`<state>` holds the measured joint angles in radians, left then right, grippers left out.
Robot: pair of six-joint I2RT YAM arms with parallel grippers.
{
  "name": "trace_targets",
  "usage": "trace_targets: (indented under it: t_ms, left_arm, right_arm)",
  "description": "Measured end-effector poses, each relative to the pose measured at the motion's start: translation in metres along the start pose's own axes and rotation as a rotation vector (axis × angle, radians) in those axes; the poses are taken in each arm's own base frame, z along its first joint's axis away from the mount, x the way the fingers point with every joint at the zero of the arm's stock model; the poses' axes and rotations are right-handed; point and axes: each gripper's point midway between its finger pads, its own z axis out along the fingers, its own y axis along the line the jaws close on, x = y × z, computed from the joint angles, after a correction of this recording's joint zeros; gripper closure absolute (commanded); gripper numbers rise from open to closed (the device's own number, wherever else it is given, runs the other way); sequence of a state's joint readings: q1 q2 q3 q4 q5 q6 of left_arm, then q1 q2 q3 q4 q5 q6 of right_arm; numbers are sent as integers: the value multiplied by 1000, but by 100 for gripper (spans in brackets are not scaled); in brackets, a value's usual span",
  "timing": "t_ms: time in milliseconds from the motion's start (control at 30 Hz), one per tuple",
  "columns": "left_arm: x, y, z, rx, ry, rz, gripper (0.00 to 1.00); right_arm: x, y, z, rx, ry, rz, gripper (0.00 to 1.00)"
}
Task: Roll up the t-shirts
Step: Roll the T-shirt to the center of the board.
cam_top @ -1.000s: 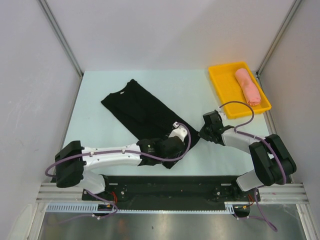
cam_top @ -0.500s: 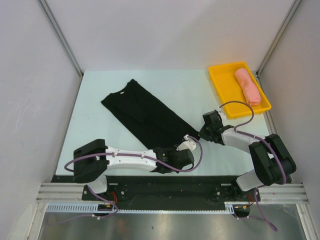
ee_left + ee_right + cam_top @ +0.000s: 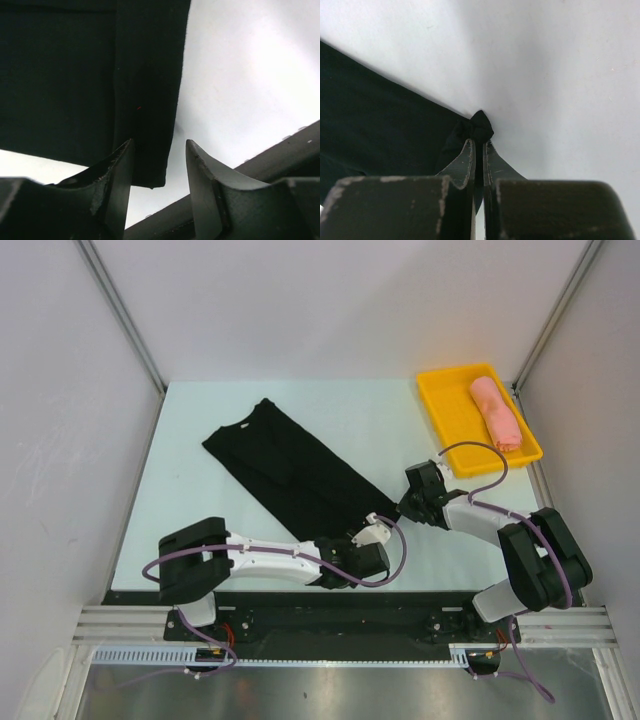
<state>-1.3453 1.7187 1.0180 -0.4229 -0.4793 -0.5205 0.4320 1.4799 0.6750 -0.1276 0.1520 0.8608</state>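
Tabletop (image 3: 340, 410) w/ black tee (image 3: 290, 470), grey walls (image 3: 330, 310)

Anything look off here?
Only the black tee: it lies skewed across the table, and its near corner is bunched into a small peak where the shut right gripper pinches it. Nothing spilled or damaged.

Left claw (image 3: 160, 143) gapes; right claw (image 3: 479, 142) pinched shut.

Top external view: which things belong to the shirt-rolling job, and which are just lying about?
Job in hand:
black t-shirt, lying as a long strip
pink rolled t-shirt
right gripper, pinching the black t-shirt's corner
left gripper, open at its near end

Lying about:
yellow tray, holding the pink roll
table
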Motion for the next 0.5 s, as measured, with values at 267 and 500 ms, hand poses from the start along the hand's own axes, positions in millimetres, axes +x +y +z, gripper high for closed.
trace_targets:
  t_ms: [267, 500]
  left_arm:
    - [5, 2, 3, -17, 14, 9, 47]
    - [8, 5, 8, -38, 19, 17, 77]
  right_arm:
    - [0, -1, -1, 6, 6, 0, 100]
    - [0, -2, -2, 16, 13, -1, 100]
